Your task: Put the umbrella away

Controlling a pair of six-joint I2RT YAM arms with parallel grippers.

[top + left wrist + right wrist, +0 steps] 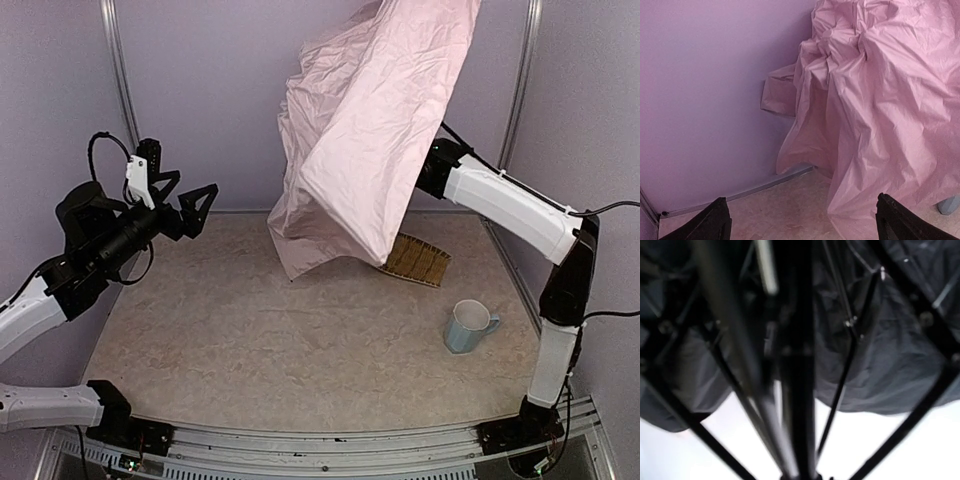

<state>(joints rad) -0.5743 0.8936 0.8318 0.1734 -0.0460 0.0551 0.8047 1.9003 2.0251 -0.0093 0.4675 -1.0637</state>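
Observation:
The umbrella (370, 130) hangs in the air at the back middle, with crumpled pale pink fabric draped down and its lower edge just above the table. My right arm (500, 200) reaches under the fabric, which hides the right gripper. The right wrist view shows the dark metal shaft (800, 390) rising straight from the bottom middle, with thin ribs and the black lining (880, 350) around it; the fingers do not show there. My left gripper (190, 195) is open and empty, raised at the left, facing the pink fabric (880, 110). Its fingertips (715, 222) stand wide apart.
A woven bamboo tray (415, 260) lies on the table partly under the umbrella. A light blue mug (468, 326) stands at the right front, its edge also in the left wrist view (950, 205). Purple walls close off the back and sides.

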